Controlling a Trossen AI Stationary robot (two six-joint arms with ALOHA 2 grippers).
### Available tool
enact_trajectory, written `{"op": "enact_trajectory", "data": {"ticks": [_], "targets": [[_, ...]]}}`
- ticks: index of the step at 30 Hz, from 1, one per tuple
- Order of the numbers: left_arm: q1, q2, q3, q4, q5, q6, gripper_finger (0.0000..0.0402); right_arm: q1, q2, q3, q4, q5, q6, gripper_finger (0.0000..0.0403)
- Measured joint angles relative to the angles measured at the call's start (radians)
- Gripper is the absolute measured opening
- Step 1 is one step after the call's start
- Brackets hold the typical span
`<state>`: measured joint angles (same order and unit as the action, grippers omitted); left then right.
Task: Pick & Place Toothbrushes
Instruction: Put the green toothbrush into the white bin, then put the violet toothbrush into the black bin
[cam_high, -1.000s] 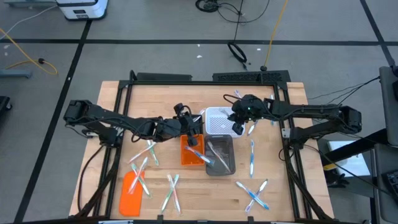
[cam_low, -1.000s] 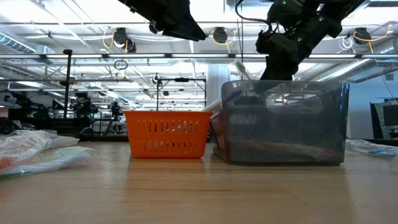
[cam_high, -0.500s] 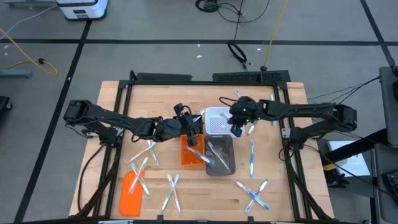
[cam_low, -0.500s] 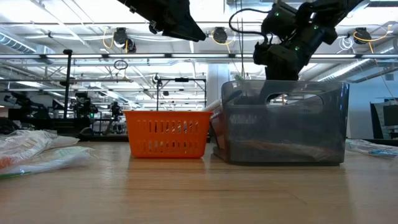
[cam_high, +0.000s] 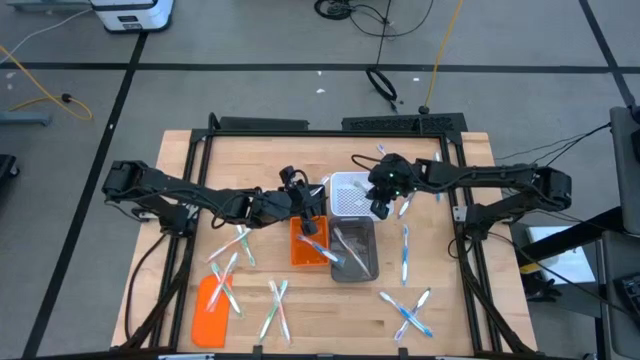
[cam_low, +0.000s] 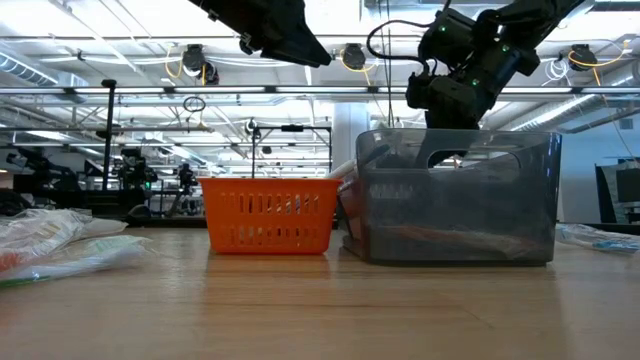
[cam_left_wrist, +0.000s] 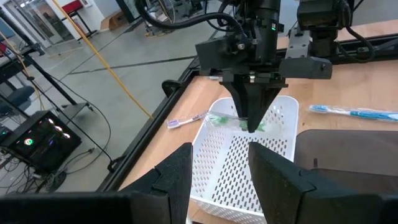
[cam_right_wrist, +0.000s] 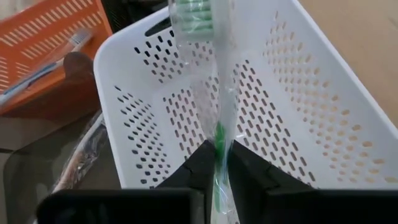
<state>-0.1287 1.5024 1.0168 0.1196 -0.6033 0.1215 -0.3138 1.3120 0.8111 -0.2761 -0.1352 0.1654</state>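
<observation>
An orange basket (cam_low: 269, 214) stands on the wooden bench (cam_low: 320, 310), and just beside it sits a smoky grey bin (cam_low: 457, 196) — whether the two touch cannot be told. Above a white basket behind the bin hangs the right pincer (cam_low: 450, 95), dark and bulky. A second dark arm (cam_low: 265, 27) crosses above the orange basket. Wrapped toothbrushes (cam_low: 60, 245) lie near one bench edge — more (cam_low: 600, 237) beyond the bin.

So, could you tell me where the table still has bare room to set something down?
Bare wood lies along the far edge behind the white basket and at the far left corner. Toothbrushes crowd the near left and near right; the bins fill the middle.
</observation>
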Motion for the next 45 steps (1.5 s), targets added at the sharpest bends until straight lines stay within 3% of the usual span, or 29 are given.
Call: {"op": "enact_trajectory", "data": {"ticks": [11, 22, 30, 39, 45], "targets": [[0.000, 0.000, 0.000, -0.015, 0.000, -0.004, 0.0159, 0.000, 0.000, -0.060, 0.039, 0.005, 0.006, 0.0077], [0.000, 0.000, 0.000, -0.015, 0.000, -0.008, 0.0159, 0.000, 0.000, -0.060, 0.085, 0.005, -0.053, 0.0145], [0.000, 0.000, 0.000, -0.017, 0.000, -0.008, 0.0159, 0.000, -0.068, -0.056, 0.055, 0.004, -0.091, 0.0148], [0.002, 0.000, 0.000, -0.023, 0.000, -0.007, 0.0159, 0.000, -0.254, -0.053, -0.169, 0.011, -0.126, 0.0135], [0.003, 0.000, 0.000, -0.021, 0.000, -0.007, 0.0159, 0.001, -0.376, -0.053, -0.364, 0.118, -0.127, 0.0135]]}}
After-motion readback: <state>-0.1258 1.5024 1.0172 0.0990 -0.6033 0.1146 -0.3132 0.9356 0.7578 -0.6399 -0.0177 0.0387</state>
